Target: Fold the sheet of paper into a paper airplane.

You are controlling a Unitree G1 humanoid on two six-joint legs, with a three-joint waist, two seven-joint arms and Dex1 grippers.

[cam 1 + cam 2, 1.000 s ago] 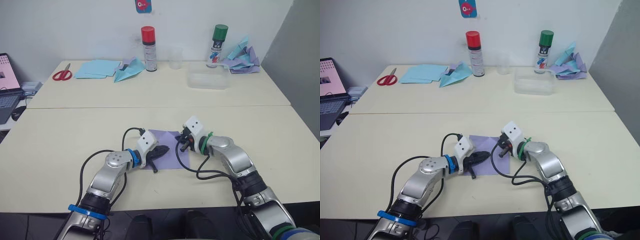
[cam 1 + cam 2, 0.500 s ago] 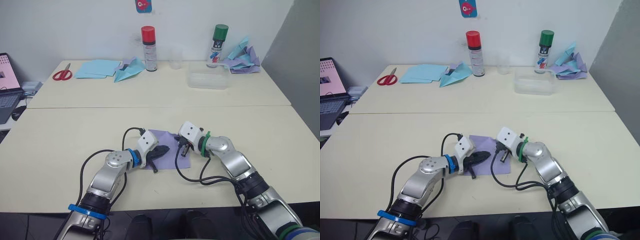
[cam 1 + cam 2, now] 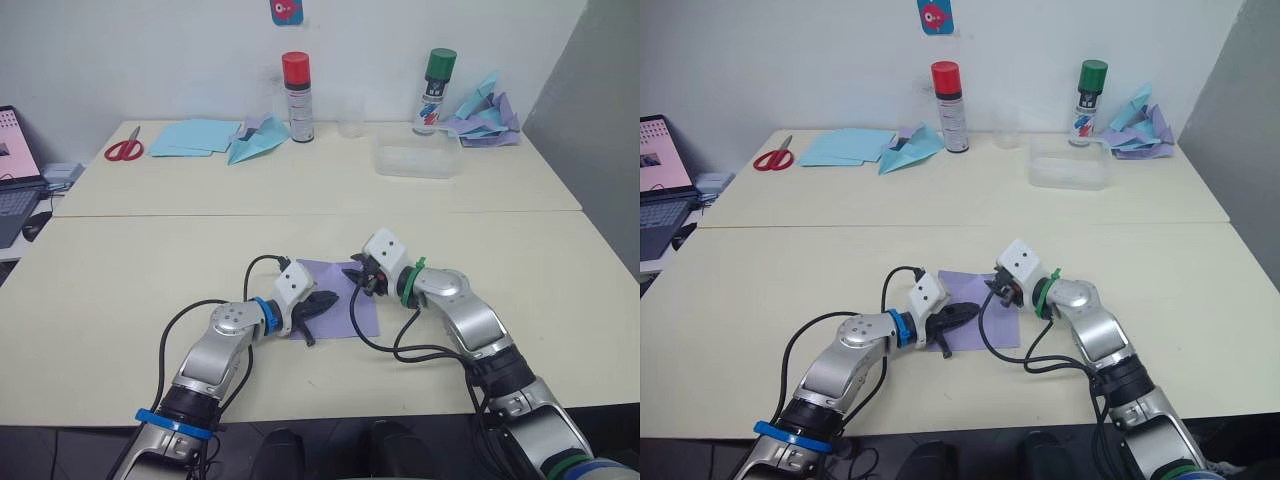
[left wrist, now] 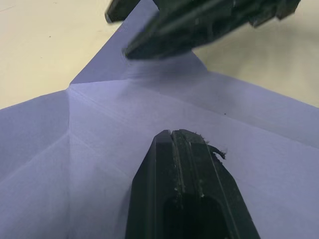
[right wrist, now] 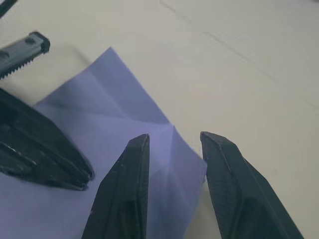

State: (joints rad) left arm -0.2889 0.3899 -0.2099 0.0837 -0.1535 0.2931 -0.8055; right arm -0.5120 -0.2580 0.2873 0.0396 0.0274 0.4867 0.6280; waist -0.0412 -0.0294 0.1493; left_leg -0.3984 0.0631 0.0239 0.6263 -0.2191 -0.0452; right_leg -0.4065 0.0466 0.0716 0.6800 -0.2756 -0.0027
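Fingers: your left gripper (image 3: pixel 322 303) closed, pressing the sheet of paper (image 3: pixel 338 325) flat on the near table (image 3: pixel 120 290); right gripper (image 5: pixel 172 164) parted over its corner; thin, limp, creased; likely slides, so pinch that raised corner.

2 spray cans (image 3: pixel 297 97), 1 scissors (image 3: pixel 125 149), 1 flat lavender sheet (image 3: pixel 340 300).

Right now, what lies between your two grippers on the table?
The sheet of paper, lying flat. In the head views the left gripper rests on its near-left part and the right gripper is at its far-right edge; nothing else lies between.
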